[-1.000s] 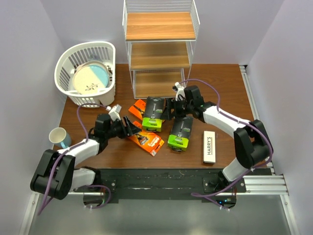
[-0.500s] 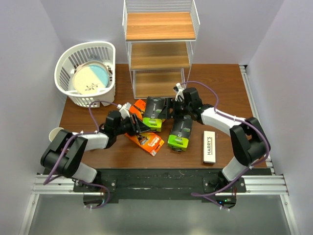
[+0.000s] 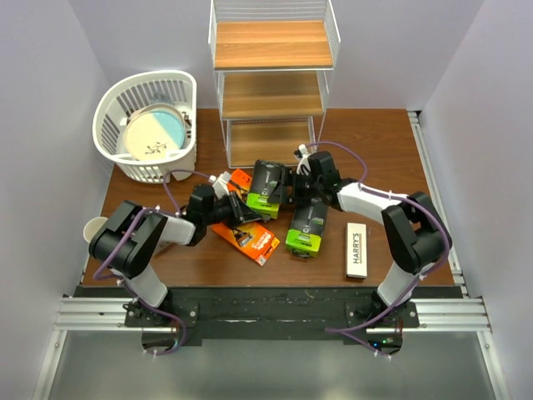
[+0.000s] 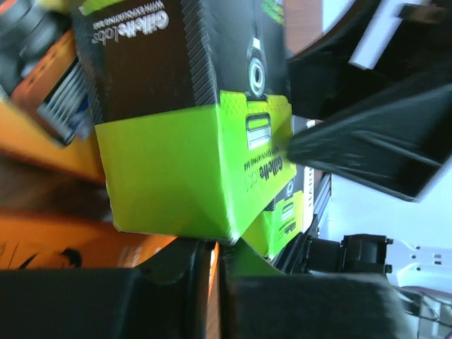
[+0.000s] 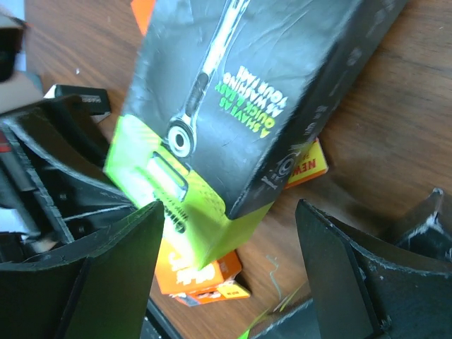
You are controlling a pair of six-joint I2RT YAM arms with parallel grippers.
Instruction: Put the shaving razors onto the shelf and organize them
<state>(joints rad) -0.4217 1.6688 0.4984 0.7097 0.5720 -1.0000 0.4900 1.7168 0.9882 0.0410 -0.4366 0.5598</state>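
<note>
The black-and-lime pack (image 3: 266,187) looks light, stiff and slick, best pinched across its faces; the right end effector (image 5: 229,212) gapes around it, the left end effector (image 4: 215,263) is nearly closed, its hold unclear.

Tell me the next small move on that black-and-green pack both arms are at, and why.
Probably close the right claw on the black-and-green pack: its fingers stand open on either side of the lime end, apparently not touching. The left claw, nearly closed beside that end, shows no clear grip, and the shelf boards are bare.
</note>
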